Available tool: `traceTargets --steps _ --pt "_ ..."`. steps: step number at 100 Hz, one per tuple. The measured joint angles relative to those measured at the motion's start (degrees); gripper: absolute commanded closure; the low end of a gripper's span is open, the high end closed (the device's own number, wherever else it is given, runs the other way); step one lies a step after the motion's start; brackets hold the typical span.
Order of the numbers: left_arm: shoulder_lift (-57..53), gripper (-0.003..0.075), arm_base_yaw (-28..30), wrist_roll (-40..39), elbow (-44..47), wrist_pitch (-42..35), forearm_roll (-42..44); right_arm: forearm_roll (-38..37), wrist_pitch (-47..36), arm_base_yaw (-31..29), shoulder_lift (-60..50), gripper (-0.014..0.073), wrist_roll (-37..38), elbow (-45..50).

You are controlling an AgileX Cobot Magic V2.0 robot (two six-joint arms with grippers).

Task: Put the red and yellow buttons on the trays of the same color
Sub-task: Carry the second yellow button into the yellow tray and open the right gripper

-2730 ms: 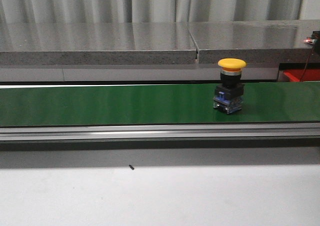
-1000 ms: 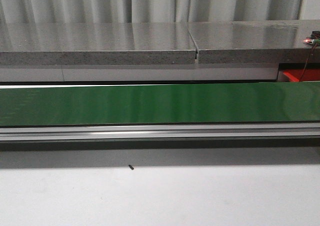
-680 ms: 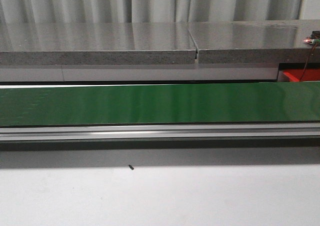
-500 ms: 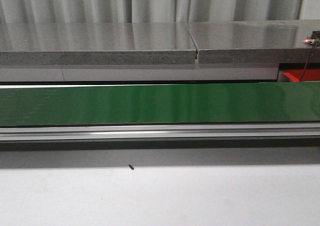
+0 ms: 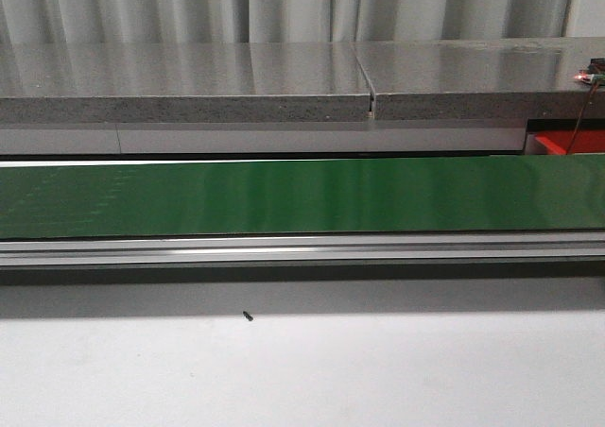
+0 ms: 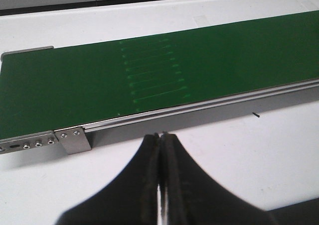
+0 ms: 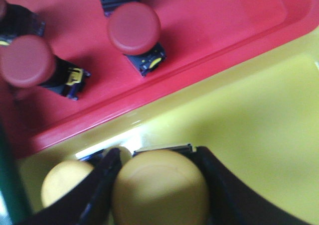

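Red buttons (image 7: 133, 28) already sit in the red tray (image 7: 209, 21), while the right gripper (image 7: 159, 185) clamps a yellow button (image 7: 159, 187) over the yellow tray (image 7: 259, 110), unreleased; the left gripper (image 6: 160, 140) hangs closed and empty

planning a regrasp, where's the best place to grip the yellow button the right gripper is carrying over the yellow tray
As held now: the yellow button by its body, just under the round cap, right gripper from above, a finger on each side. The cap stands proud and faces up; its body below is hidden over the yellow tray.

The right tool (image 7: 159, 185) hides the held yellow button's (image 7: 159, 187) body; red buttons (image 7: 133, 28) blurred
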Motion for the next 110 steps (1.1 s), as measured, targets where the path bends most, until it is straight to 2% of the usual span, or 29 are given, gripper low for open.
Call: traceTargets --steps 38,46,55,68,75,99,104,110 --pt "0.0 0.0741 0.0 0.0 0.0 0.0 0.0 0.0 -4.27 0.0 8.22 0.0489 0.0 0.0" --pt "0.0 0.0741 0.0 0.0 0.0 0.0 0.0 0.0 -4.4 0.0 8.92 0.0458 0.0 0.0" --pt "0.0 0.0741 0.0 0.0 0.0 0.0 0.0 0.0 -4.72 0.0 9.26 0.0347 0.0 0.0" --pt "0.0 0.0741 0.0 0.0 0.0 0.0 0.0 0.0 -5.64 0.0 9.26 0.0089 0.43 0.0" --pt "0.0 0.0741 0.0 0.0 0.0 0.0 0.0 0.0 -5.64 0.0 9.26 0.0023 0.8 0.0" --pt "0.0 0.0741 0.0 0.0 0.0 0.0 0.0 0.0 -5.64 0.0 3.79 0.0034 1.1 0.0" --pt "0.0 0.0741 0.0 0.0 0.0 0.0 0.0 -0.4 -5.28 0.0 2.02 0.0073 1.1 0.0" --pt "0.0 0.0741 0.0 0.0 0.0 0.0 0.0 -0.93 -4.55 0.11 -0.21 0.0172 1.1 0.0"
